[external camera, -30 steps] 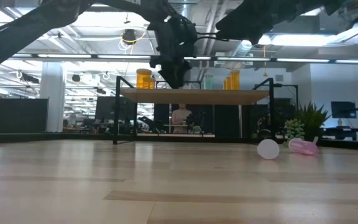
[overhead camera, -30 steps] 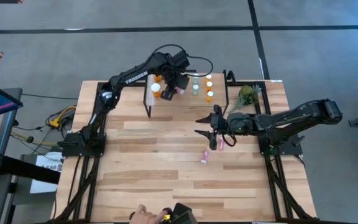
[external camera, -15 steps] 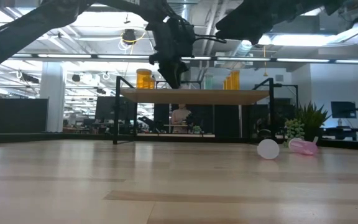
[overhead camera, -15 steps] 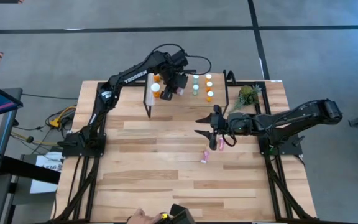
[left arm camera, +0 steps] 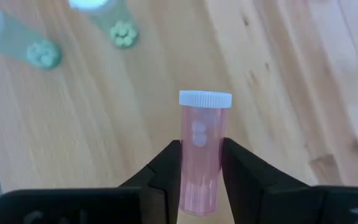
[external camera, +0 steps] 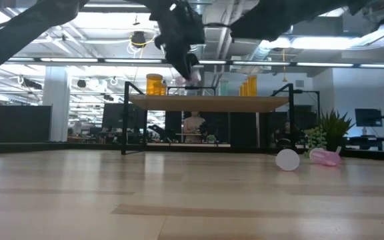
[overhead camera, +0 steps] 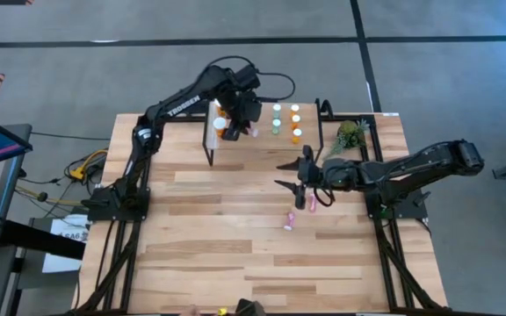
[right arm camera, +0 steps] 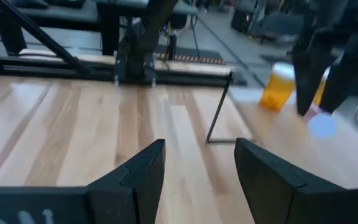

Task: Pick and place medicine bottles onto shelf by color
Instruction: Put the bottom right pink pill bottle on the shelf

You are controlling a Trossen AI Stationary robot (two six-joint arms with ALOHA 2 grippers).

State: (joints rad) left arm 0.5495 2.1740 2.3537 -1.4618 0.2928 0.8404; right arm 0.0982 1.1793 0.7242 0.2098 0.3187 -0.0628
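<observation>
My left gripper [overhead camera: 240, 123] hangs over the shelf [external camera: 212, 103] at the table's far side, shut on a pink medicine bottle [left arm camera: 201, 149] with a white cap. On the shelf [overhead camera: 285, 121] stand a large orange bottle [overhead camera: 220, 125], two pale green ones [overhead camera: 276, 118] and three small orange ones [overhead camera: 296, 123] in a column on the right. Two more pink bottles [overhead camera: 288, 221] [overhead camera: 311, 204] lie on their sides on the table. My right gripper [overhead camera: 299, 180] hovers open over the table's middle, near those two and holding nothing. My left gripper pinches the pink bottle's body [left arm camera: 201, 171] between its two fingers [left arm camera: 169, 168], toward the bottom end. The fingers slant steeply down across the bottle, whose capped end [left arm camera: 205, 98] sticks out to one side. The bottle is held roughly level [external camera: 191, 79], clear of the shelf top.
A small green plant [overhead camera: 350, 133] stands by the shelf's right end. The shelf's black legs [external camera: 127, 120] rise from the table's far part. The near half of the wooden table [overhead camera: 235, 254] is bare boards.
My left gripper has gone up from the shelf top and a little toward the table's left, tipping as it rose. The pink bottle has come up with it and now hangs clear above the shelf. My right arm has kept still.
</observation>
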